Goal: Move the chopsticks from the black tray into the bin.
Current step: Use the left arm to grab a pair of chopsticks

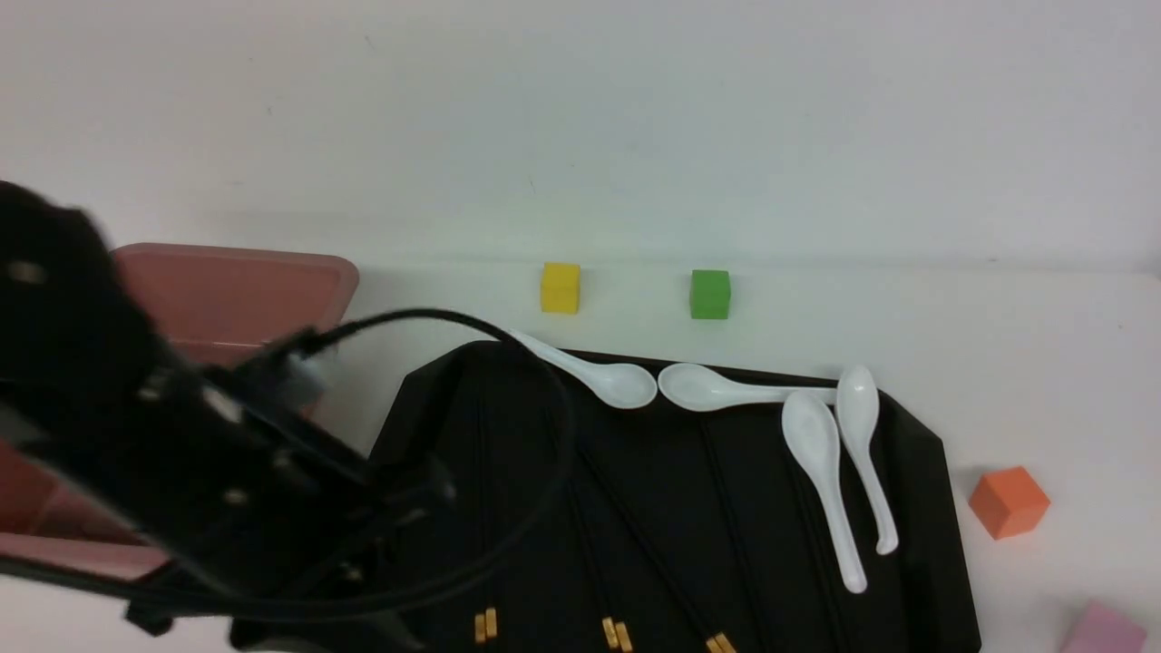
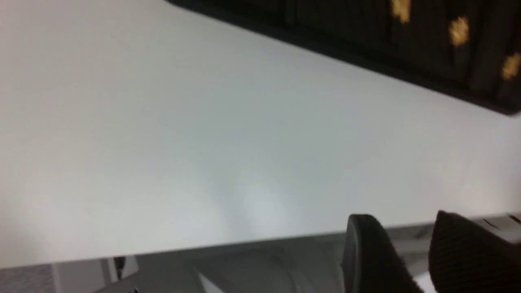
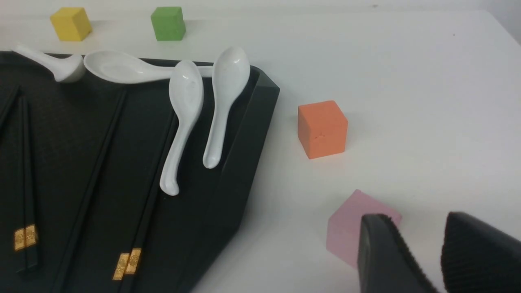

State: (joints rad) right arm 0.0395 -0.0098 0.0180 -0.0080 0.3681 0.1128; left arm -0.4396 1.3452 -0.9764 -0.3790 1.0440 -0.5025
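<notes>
While no lettering shows, the left gripper [image 2: 411, 244]'s fingers stand spread.

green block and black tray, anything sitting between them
Nothing but bare white tabletop shows between the green block and the black tray; the front view shows this.

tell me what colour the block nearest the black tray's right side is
Orange, seen best in the right wrist view.
</notes>
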